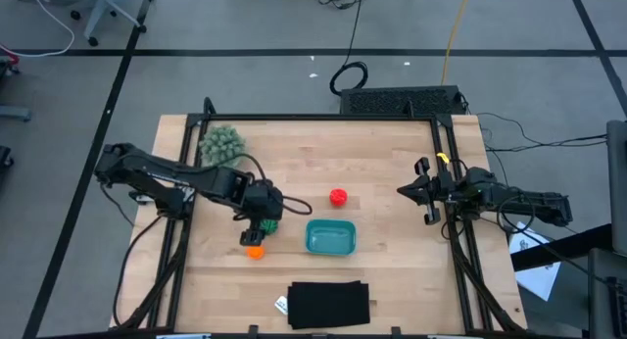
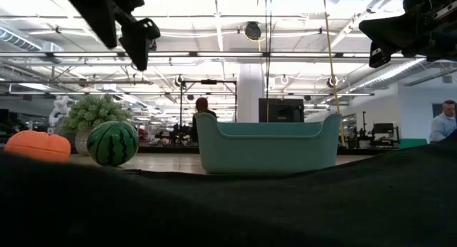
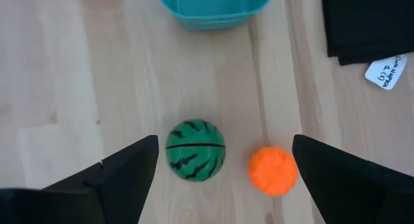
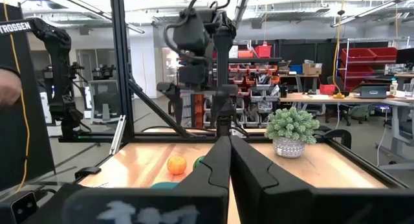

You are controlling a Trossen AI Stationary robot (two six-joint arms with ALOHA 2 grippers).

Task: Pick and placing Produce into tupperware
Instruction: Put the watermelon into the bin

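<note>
Three produce balls lie on the wooden table (image 1: 392,270), none in the tub. Left gripper (image 1: 263,224), fingers spread wide and empty, hangs over the watermelon ball (image 3: 196,150), with the orange ball (image 3: 273,170) just beside it. Teal tupperware (image 1: 330,237) sits near, right of that pair. Red ball (image 1: 338,196) lies just beyond the tub. Black mat (image 1: 328,304) occupies the front edge. Right gripper (image 1: 423,191), fingers pressed together on nothing, waits at the right edge. Fuzzy green clump (image 1: 220,143) stands in the far left corner.
</note>
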